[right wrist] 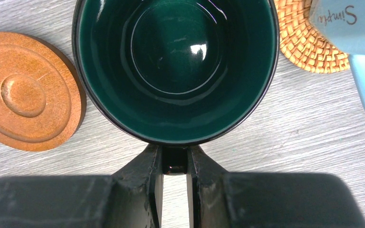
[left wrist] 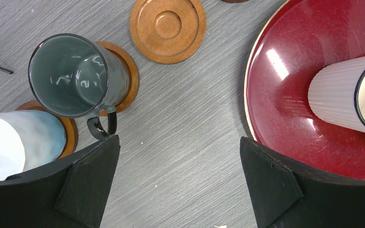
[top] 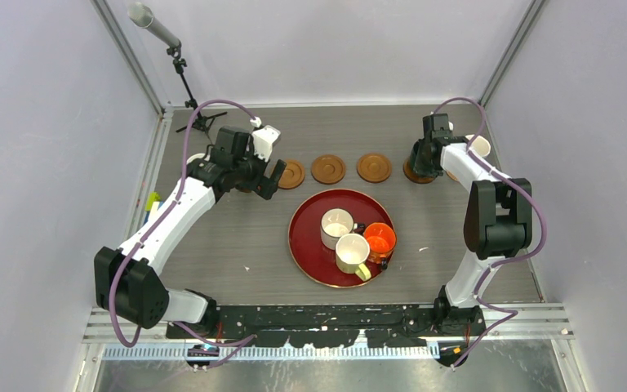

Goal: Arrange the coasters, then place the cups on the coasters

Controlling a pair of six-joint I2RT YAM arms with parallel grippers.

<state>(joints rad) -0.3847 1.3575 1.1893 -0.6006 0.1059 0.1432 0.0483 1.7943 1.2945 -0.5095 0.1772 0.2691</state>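
Note:
Three bare brown coasters (top: 291, 173) (top: 327, 169) (top: 374, 167) lie in a row at the back. My right gripper (right wrist: 175, 161) is shut on the handle of the dark teal cup (right wrist: 176, 66), which stands upright. In the top view a coaster's edge (top: 412, 176) shows under this cup. My left gripper (left wrist: 180, 180) hangs open over bare table with nothing between its fingers. Ahead of it, a dark grey-green cup (left wrist: 71, 76) and a pale blue cup (left wrist: 19, 142) each stand on a coaster. White (top: 335, 228), cream (top: 352, 253) and orange (top: 380, 238) cups stand on the tray.
The dark red round tray (top: 310, 261) lies mid-table, its rim close to my left gripper's right finger. At the back right a light blue mug (right wrist: 347, 23) rests on a woven straw mat (right wrist: 304, 42). A microphone stand (top: 188, 90) rises at the back left.

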